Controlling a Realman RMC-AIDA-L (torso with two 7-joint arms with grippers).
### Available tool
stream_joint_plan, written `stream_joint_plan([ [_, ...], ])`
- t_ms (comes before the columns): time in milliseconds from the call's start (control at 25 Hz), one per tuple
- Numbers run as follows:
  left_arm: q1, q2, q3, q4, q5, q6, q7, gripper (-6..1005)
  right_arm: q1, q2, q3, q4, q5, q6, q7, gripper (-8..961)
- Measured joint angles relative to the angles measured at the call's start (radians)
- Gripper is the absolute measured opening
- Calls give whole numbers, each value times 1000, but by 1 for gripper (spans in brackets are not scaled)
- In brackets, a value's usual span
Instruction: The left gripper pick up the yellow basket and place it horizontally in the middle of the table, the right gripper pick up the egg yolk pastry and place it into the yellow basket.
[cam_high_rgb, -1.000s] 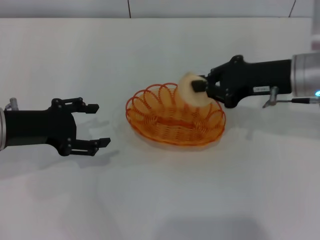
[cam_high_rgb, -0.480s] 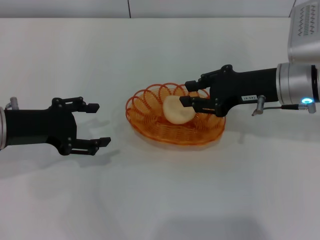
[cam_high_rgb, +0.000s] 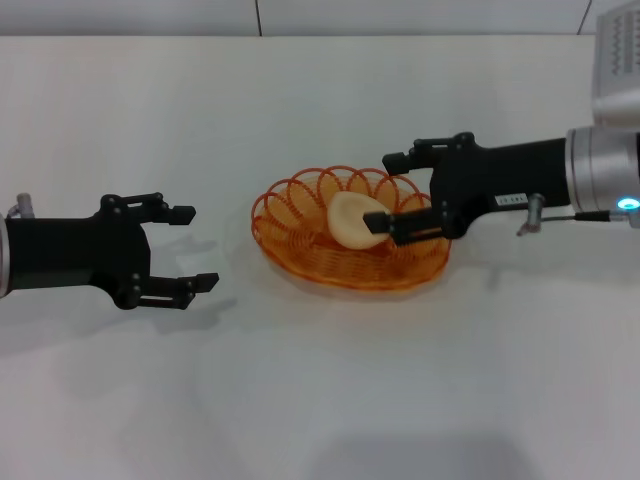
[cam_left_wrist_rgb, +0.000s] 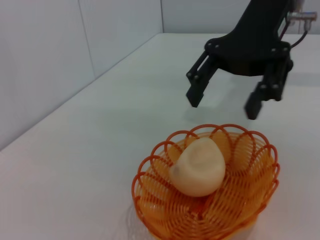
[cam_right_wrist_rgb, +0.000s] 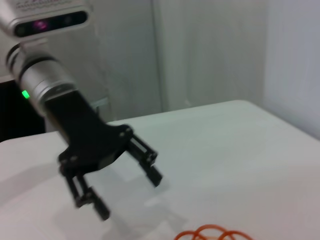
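Observation:
The orange basket (cam_high_rgb: 300, 248) lies lengthwise at the middle of the table (cam_high_rgb: 320, 400). The egg yolk pastry (cam_high_rgb: 348, 220) rests inside it, tilted on its side. My right gripper (cam_high_rgb: 385, 192) is open and empty, just over the basket's right rim, with one finger above the pastry's right edge and the other farther back. In the left wrist view the pastry (cam_left_wrist_rgb: 198, 167) sits in the basket (cam_left_wrist_rgb: 150, 197), and the right gripper (cam_left_wrist_rgb: 223, 105) hangs open beyond it, clear of the pastry. My left gripper (cam_high_rgb: 196, 248) is open and empty, left of the basket.
The white table stretches bare in front of the basket and behind it, up to a wall at the far edge. The right wrist view shows the left gripper (cam_right_wrist_rgb: 129, 195) open over the table and a bit of basket rim (cam_right_wrist_rgb: 212, 234).
My right gripper carried the pastry down into the basket, opened and let it go. It has drawn back a little to the right. The left arm has not moved.

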Motion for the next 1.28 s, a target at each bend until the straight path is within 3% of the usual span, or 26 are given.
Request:
stream_joint_plan([
  [240, -4, 4, 2, -3, 0, 0, 0, 838, -23, -11, 86, 6, -23, -163, -85, 861],
  [520, -13, 12, 0, -6, 8, 3, -18, 838, -49, -16, 211, 21, -130, -288, -136, 884],
  [880, -37, 16, 2, -9, 37, 8, -51, 838, -49, -41, 222, 115, -149, -294, -193, 883],
  [1280, -58, 18, 5, -9, 67, 23, -77, 838, -72, -45, 256, 136, -150, -309, -214, 884],
])
